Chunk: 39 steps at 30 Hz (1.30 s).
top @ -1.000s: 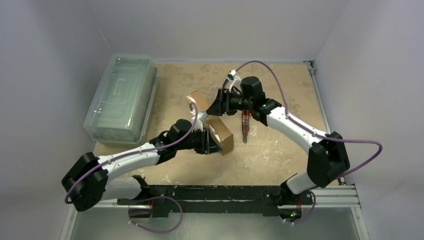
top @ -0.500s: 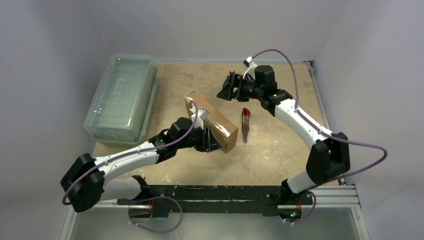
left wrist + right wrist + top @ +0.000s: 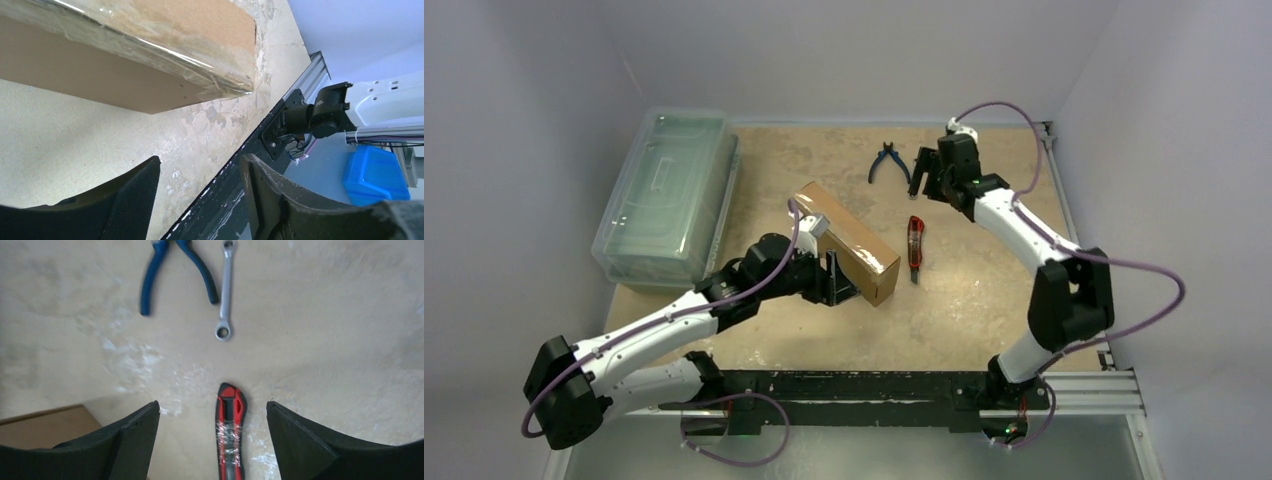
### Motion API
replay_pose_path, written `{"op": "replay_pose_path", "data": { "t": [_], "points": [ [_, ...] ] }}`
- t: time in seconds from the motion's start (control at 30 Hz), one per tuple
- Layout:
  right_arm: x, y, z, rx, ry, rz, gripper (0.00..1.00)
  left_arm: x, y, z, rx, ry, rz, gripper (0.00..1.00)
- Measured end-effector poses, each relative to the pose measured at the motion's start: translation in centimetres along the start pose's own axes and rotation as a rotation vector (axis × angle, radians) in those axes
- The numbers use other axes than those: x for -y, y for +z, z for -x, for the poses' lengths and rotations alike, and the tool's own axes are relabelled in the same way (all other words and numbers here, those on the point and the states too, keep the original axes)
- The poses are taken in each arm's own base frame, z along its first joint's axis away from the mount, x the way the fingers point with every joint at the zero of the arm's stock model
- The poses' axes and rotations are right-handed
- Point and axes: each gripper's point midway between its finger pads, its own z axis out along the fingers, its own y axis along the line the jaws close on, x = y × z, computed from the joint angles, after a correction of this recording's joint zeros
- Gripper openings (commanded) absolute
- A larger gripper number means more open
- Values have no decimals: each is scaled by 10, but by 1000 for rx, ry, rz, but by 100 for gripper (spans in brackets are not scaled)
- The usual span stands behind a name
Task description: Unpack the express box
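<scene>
Left end effector [image 3: 200, 161] stands parted and empty, just beside the express box [image 3: 849, 238], which lies closed and taped mid-bench [image 3: 984, 300]. Right end effector [image 3: 212, 406] gapes wide, empty, above a red knife [image 3: 230, 435]; pliers [image 3: 146, 290] lie beyond.

Table [image 3: 984, 300], express box [image 3: 849, 240], bin [image 3: 667, 190], knife [image 3: 914, 245], pliers [image 3: 886, 160], wrench [image 3: 226, 290]
</scene>
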Motion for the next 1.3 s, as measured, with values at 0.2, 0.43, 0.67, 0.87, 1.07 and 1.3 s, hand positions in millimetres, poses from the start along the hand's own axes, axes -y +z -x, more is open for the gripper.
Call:
{"op": "replay_pose_path", "data": {
  "t": [0.2,0.43,0.67,0.87,1.07,1.3],
  "points": [
    [20,54,-73,-222,-95,-54,71,5,-7,8,17,22,-3,62],
    [31,66,-118,-333,-151,-90,69,4,-10,6,12,27,4,62],
    [31,61,-143,-360,-195,-118,56,4,-10,6,11,27,4,62],
    [31,62,-151,-352,-184,-122,25,9,-10,12,21,30,-3,63],
    [35,38,-140,-315,-147,-129,0,18,-13,22,45,38,-23,66],
    [1,-61,-25,29,-24,37,0,54,-24,59,151,75,-130,66]
  ]
}}
